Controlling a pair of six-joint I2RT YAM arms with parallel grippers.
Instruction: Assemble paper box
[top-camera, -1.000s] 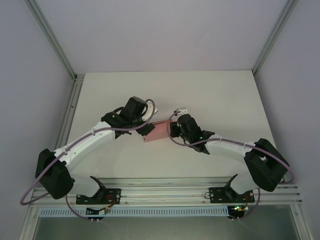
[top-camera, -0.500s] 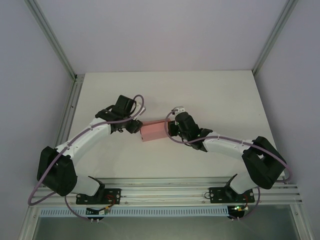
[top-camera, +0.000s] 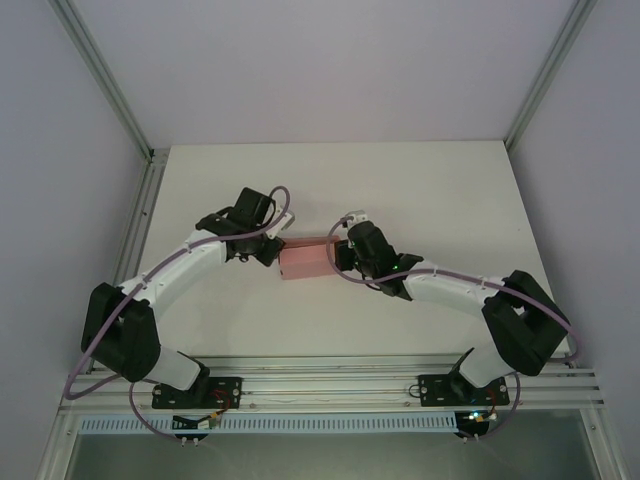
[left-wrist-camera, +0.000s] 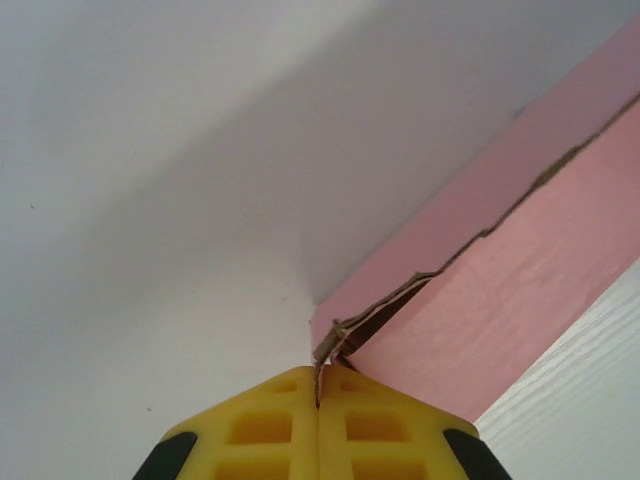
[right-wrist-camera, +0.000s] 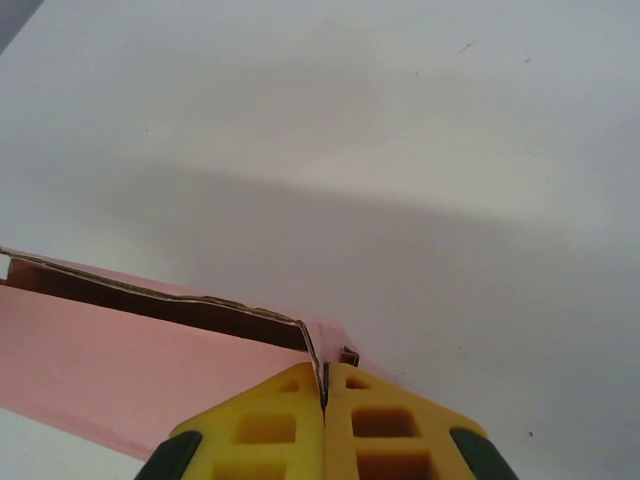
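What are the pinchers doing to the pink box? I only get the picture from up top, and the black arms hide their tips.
Observer: In the left wrist camera, the left gripper is shut, nipping a thin card edge at a corner of the paper box.
Operator: And the other pincher?
Observer: The right wrist camera shows the right gripper shut on a card edge at its own corner of the box.
Operator: Is the box all closed up?
Observer: Not fully. The right wrist camera shows a dark gap under one ragged card edge.
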